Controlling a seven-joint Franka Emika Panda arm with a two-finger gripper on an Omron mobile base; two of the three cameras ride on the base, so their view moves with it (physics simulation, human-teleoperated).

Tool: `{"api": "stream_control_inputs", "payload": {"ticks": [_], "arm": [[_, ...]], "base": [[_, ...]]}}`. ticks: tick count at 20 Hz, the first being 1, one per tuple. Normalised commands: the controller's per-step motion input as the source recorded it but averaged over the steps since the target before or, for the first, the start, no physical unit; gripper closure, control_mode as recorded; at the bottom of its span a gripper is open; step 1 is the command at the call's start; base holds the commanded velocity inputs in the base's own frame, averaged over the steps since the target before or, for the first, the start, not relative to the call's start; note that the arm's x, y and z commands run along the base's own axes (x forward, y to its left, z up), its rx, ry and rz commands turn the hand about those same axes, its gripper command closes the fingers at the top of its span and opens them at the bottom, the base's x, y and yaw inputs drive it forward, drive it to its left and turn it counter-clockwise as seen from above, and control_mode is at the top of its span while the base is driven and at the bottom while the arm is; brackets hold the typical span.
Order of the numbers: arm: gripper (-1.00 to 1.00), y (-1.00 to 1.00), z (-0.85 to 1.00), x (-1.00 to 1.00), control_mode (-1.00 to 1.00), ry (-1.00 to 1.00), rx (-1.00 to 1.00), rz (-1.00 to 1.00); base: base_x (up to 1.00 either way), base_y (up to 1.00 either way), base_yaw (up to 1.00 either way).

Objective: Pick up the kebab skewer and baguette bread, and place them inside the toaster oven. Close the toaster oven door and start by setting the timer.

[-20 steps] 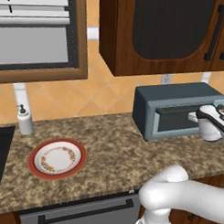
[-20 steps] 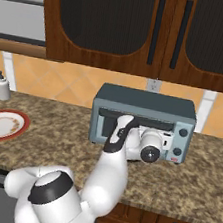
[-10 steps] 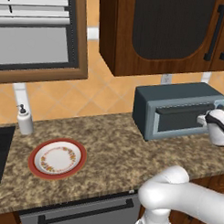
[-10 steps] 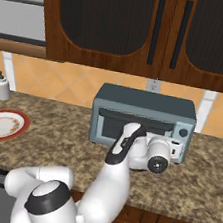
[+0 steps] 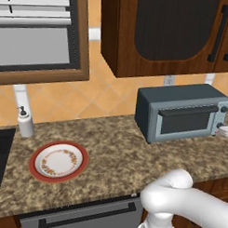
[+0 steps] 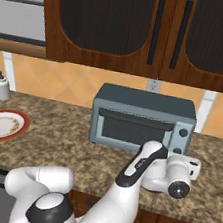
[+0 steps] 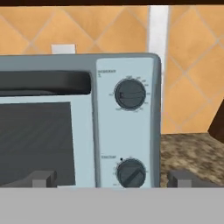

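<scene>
The blue-grey toaster oven (image 5: 181, 111) (image 6: 142, 120) stands on the counter against the wall. Its door (image 7: 35, 140) is closed, with the bar handle (image 7: 43, 83) along the top. My gripper (image 7: 113, 179) is open and faces the right knob strip from close range. The lower knob (image 7: 130, 173) sits between the two fingertips (image 7: 41, 178), and the upper knob (image 7: 130, 94) is above it. My hand (image 6: 177, 174) hovers over the counter just in front of the oven's right end. The kebab skewer and baguette bread are out of view.
A red-rimmed plate (image 5: 34, 155) (image 6: 0, 124) lies bare on the counter to the left. A soap dispenser (image 5: 25, 122) stands by the wall beside a dark stovetop (image 5: 0, 158). Dark wood cabinets (image 6: 145, 32) hang above the oven.
My hand has moved to the right along the oven front, from the door's right end to the knob strip. The gripper stayed open and the door stayed closed.
</scene>
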Motion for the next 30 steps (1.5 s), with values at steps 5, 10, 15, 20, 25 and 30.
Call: {"api": "stream_control_inputs", "payload": {"ticks": [5,10,15,20,25,30], "arm": [[-1.00,-0.11,-0.08,0.03,-1.00,-0.01,0.03,0.00],[-1.00,-0.01,-0.04,0.11,-1.00,-0.01,0.03,0.00],[-1.00,0.00,-0.30,0.08,-1.00,-0.01,0.01,0.01],[-1.00,-0.03,-0.36,0.12,-1.00,-0.06,0.05,0.01],[-1.00,-0.02,-0.02,0.32,-1.00,-0.06,0.05,0.01],[-1.00,-0.01,-0.01,0.22,-1.00,0.00,0.01,0.04]], "base": [[0.00,0.00,0.00],[0.00,0.00,0.00],[0.00,0.00,0.00],[0.00,0.00,0.00],[0.00,0.00,0.00],[0.00,0.00,0.00]]}}
